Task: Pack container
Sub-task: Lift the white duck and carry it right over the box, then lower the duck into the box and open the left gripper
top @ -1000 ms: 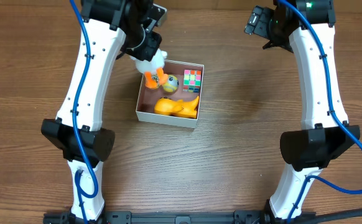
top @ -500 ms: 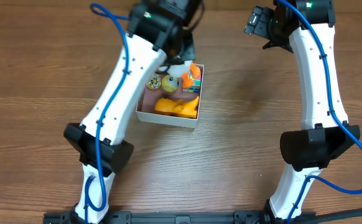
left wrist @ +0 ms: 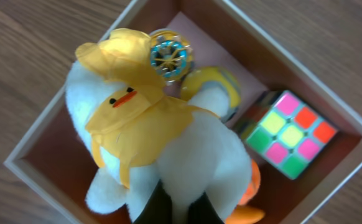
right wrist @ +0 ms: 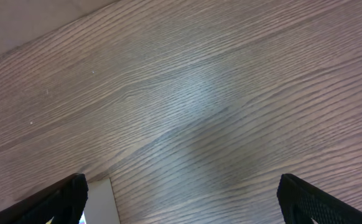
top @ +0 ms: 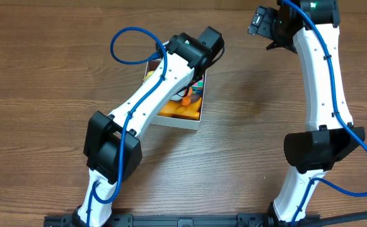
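**A:** What has the left claw [left wrist: 176, 208] got?

**B:** It is clenched on the white rump of a plush duck [left wrist: 143, 118] in a yellow hat and cape. The fingers are nearly buried in the fur.

**A:** Which way does the container [left wrist: 20, 163] lie from it?

**B:** Straight below. The duck hangs within the container's outline, head away from the claw. Its long axis runs toward the container wall at the upper left of the wrist view. I cannot tell whether it touches the pink floor.

**A:** What else is in the container?

**B:** A colour cube [left wrist: 290, 134] sits against one wall, beside the duck. A yellow ball [left wrist: 213, 87] lies between cube and duck, partly under the duck. From overhead, an orange toy [top: 185, 111] shows at the container's side nearest the arm bases; the arm hides much of the rest.

**A:** So the move?

**B:** I judge it a plain lowering and release, with no sideways travel, only room beside the cube.

**A:** And the right claw [right wrist: 181, 199]?

**B:** Spread wide and holding nothing, over bare table [right wrist: 199, 93]. It is well apart from the container, beyond its far right corner, so the left arm is much the nearer.
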`<move>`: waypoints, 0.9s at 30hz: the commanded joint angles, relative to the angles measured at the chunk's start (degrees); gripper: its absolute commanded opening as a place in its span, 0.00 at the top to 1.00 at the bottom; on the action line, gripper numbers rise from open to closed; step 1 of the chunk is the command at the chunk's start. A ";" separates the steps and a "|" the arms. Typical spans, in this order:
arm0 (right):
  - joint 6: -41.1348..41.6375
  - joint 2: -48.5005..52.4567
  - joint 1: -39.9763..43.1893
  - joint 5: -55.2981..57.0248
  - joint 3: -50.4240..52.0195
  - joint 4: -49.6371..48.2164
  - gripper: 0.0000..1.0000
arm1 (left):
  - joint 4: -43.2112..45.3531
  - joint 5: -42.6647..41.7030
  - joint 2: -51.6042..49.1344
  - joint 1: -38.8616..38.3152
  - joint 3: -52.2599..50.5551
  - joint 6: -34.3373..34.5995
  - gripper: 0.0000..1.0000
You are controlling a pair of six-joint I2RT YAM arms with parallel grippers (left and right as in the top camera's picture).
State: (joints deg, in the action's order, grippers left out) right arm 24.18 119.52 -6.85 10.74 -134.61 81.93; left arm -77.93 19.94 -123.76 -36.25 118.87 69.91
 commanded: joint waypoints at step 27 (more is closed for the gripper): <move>0.52 -0.48 -0.15 0.31 -0.72 -0.26 0.00 | 10.58 -3.43 1.18 0.33 -14.71 4.90 0.81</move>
State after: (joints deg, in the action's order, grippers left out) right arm 24.18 119.52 -6.85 10.72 -134.61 81.95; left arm -67.57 18.68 -123.50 -36.25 106.76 73.58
